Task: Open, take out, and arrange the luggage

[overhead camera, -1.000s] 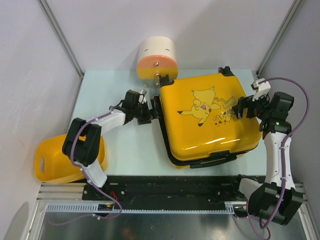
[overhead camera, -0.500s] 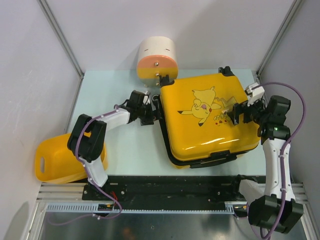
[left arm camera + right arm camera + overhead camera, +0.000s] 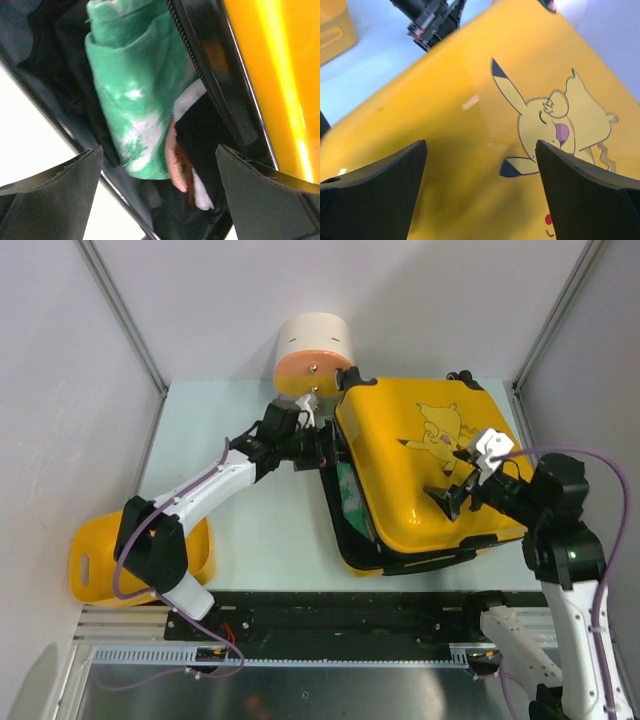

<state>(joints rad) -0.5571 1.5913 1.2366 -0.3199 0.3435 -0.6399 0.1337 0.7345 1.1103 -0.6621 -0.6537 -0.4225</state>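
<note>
Now the luggage (image 3: 400,480) is partly open, with a green cloth (image 3: 130,100) inside. The left claw (image 3: 159,150) at the gap and the right claw (image 3: 481,145) over the lid are both wide apart.

Luggage (image 3: 400,490): glossy yellow shell, cartoon print in yellow, black and red, black zipper. Cloth (image 3: 135,100) inside: green mottled with white. Cylindrical container (image 3: 315,350): cream over orange; tub (image 3: 95,565): plain yellow.

yellow tub (image 3: 100,565): table (image 3: 250,530) near-left corner | cream-and-orange cylinder (image 3: 313,358): far edge
</note>
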